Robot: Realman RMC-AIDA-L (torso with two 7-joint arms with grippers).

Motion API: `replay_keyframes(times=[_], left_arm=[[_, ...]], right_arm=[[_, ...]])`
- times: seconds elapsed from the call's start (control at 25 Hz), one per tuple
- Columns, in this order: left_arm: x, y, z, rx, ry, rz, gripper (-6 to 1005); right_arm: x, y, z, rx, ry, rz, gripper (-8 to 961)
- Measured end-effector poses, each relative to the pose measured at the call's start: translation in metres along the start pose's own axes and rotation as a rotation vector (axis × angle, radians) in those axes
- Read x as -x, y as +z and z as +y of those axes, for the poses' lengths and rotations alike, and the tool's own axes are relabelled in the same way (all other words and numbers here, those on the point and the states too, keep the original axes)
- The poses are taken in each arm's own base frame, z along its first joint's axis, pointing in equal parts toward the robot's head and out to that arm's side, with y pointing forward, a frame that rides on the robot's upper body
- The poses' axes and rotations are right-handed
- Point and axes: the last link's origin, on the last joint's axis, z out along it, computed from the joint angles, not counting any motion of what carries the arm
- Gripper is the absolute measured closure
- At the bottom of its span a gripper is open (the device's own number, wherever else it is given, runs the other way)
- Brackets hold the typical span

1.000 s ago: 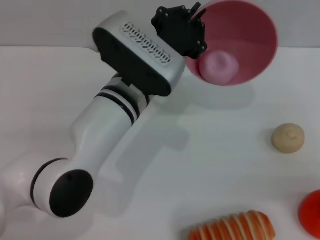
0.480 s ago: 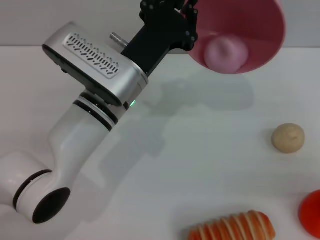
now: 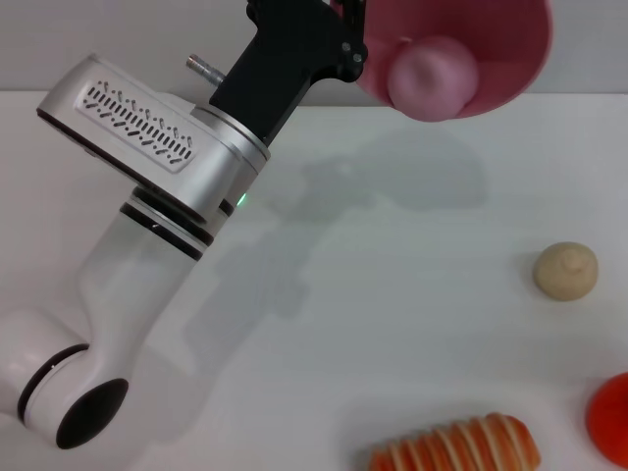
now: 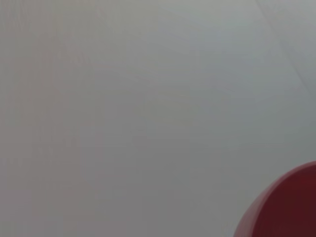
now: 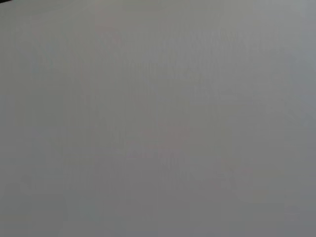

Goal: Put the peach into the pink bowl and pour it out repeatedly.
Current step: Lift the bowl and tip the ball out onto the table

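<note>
My left gripper (image 3: 351,41) is shut on the rim of the pink bowl (image 3: 505,54) and holds it high above the far side of the white table (image 3: 392,294). The bowl is tilted so that its opening faces the head camera. The peach (image 3: 432,77) lies inside the bowl against its lower wall, close to the rim. A curved dark pink edge (image 4: 291,207) shows in a corner of the left wrist view. My right gripper is out of view; the right wrist view shows only a plain grey surface.
A beige round ball (image 3: 565,271) lies on the table at the right. A red round object (image 3: 608,417) sits at the near right edge. An orange-and-white striped object (image 3: 456,446) lies at the near edge.
My left arm has raised the bowl and swung its wrist upward. The bowl now sits higher and the peach has shifted toward the lower rim.
</note>
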Motion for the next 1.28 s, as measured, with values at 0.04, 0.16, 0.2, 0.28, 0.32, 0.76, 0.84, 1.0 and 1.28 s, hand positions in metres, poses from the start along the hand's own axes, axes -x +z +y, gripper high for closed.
replay_keyframes(times=[0.04, 0.16, 0.2, 0.28, 0.32, 0.76, 0.84, 1.0, 1.28], left_arm=[[0.000, 0.000, 0.000, 0.001, 0.000, 0.000, 951], [-0.001, -0.001, 0.000, -0.001, 0.003, 0.008, 951], [-0.002, -0.002, -0.001, -0.005, 0.004, 0.014, 951], [-0.004, -0.005, -0.004, -0.022, 0.004, 0.035, 951], [-0.005, -0.006, -0.005, -0.029, 0.003, 0.043, 951], [-0.009, -0.016, -0.019, -0.090, 0.026, 0.085, 951], [-0.008, -0.014, -0.018, -0.081, 0.030, 0.081, 951], [-0.010, -0.012, -0.017, -0.079, 0.042, 0.092, 951], [-0.014, -0.011, -0.021, -0.092, 0.038, 0.120, 951]], right_arm=[[0.000, 0.000, 0.000, 0.000, 0.001, 0.000, 523], [-0.001, 0.000, 0.002, -0.001, 0.004, 0.000, 524], [-0.001, 0.000, 0.002, -0.001, 0.004, 0.000, 525], [0.000, -0.001, 0.002, -0.001, 0.003, -0.001, 525], [0.000, -0.001, 0.002, -0.001, 0.003, -0.002, 526], [0.000, 0.000, 0.003, 0.000, 0.003, -0.005, 530], [0.000, 0.001, 0.003, 0.002, 0.004, -0.007, 531], [0.000, 0.003, 0.004, 0.004, 0.006, -0.008, 532], [-0.001, 0.004, 0.003, -0.001, 0.004, -0.006, 535]])
